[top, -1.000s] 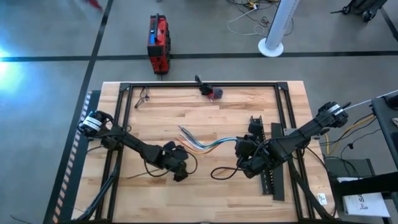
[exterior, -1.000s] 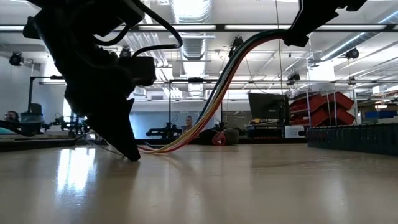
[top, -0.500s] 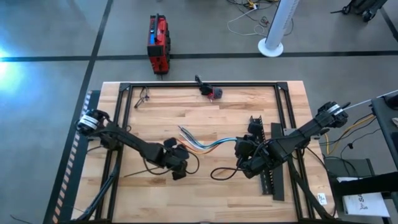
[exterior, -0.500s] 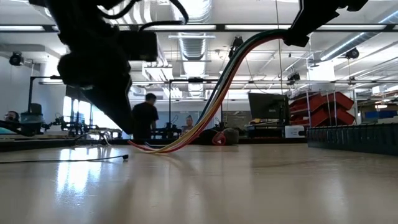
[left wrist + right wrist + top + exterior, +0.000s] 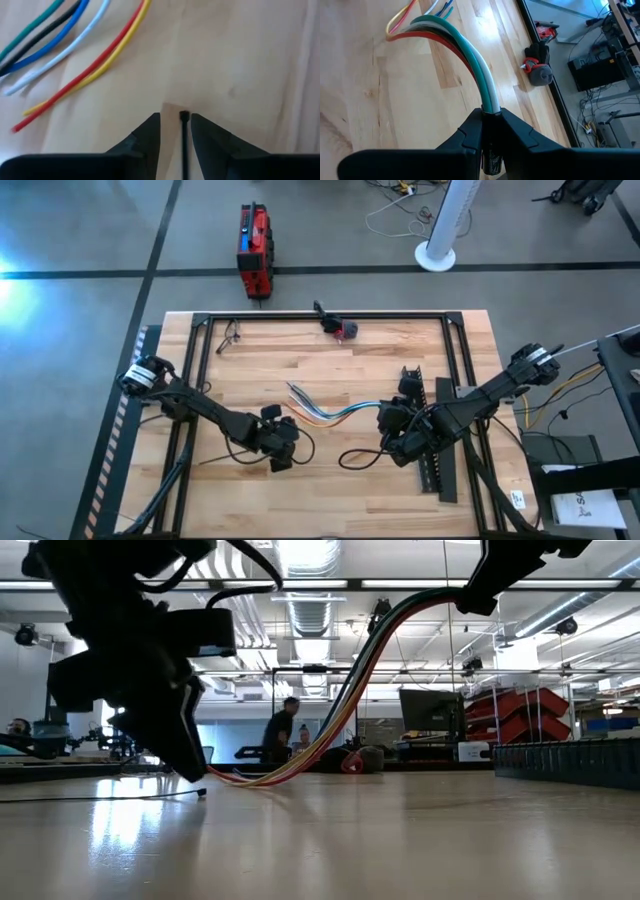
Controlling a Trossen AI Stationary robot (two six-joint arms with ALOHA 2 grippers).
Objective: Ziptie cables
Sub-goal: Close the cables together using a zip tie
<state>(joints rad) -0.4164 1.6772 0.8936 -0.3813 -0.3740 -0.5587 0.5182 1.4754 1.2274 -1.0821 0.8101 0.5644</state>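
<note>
Since a second ago your left gripper point(image 5: 277, 450) has risen slightly and narrowed its jaws around a thin black ziptie point(image 5: 183, 145), apparently pinched between them. Your right gripper point(image 5: 489, 131) stays clamped on one end of the cables point(image 5: 325, 412), which arc down from it and fan out at centre frame on the wooden table point(image 5: 380, 365). Expect them to be light, limp and smooth-jacketed; wrap them where they run bunched together near the right gripper, not at the splayed ends.
</note>
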